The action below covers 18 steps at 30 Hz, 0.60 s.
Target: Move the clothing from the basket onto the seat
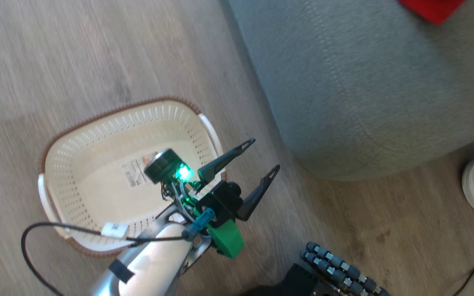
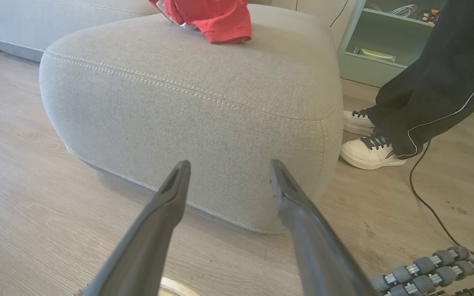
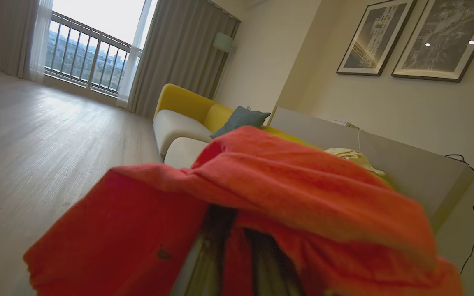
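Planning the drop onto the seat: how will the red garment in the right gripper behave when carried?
Probably floppy: the red garment drapes in folds over the right gripper. Likely light: one closed pinch carries the thin cloth.

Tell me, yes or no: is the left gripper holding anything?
No, the left gripper stands open in front of the seat, with nothing between its jaws.

The head camera is looking steeply down on the basket (image 1: 138, 119) and a corner of the seat (image 1: 364, 82). The left wrist camera, low down, is facing that seat's side closely. The right wrist camera is facing a distant yellow sofa (image 3: 179, 109), clothing (image 3: 286, 185) crowding its lens.
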### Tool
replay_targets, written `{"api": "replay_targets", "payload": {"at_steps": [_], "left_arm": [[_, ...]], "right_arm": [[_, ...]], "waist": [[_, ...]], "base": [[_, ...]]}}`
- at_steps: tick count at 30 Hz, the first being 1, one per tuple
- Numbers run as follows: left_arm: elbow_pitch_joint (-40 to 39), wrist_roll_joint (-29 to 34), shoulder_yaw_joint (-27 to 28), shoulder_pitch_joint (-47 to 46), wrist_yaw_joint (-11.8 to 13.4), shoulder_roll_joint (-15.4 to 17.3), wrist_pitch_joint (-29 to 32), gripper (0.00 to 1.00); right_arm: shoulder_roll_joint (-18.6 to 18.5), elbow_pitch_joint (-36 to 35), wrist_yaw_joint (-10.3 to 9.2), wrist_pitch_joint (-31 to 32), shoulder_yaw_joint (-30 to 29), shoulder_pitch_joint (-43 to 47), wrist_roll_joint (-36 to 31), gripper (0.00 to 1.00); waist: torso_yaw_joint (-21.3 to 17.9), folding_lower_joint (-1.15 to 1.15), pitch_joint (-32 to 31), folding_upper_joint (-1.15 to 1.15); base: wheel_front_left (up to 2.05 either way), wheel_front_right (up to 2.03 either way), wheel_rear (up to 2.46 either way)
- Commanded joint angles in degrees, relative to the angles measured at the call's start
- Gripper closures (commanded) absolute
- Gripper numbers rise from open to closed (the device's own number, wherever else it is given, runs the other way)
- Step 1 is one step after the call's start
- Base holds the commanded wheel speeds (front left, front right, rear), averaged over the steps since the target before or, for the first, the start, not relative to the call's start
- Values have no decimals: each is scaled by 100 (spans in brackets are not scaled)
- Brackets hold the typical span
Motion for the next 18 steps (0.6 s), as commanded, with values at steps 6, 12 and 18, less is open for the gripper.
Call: {"api": "replay_targets", "payload": {"at_steps": [6, 12, 18], "left_arm": [[-150, 61, 24, -375, 33, -11, -29, 0], [-155, 2, -38, -510, 106, -42, -29, 0], [-98, -46, -66, -579, 165, -32, -29, 0]], "right_arm": [[-581, 1003, -1, -35, 13, -1000, 184, 100], [-801, 2168, -1, -35, 83, -1640, 31, 100], [-661, 3290, -1, -35, 133, -1984, -41, 100]], "waist": [[469, -2, 642, 0], [785, -2, 828, 0], [950, -2, 889, 0]], "base": [[0, 0, 0], [0, 0, 0], [0, 0, 0]]}}
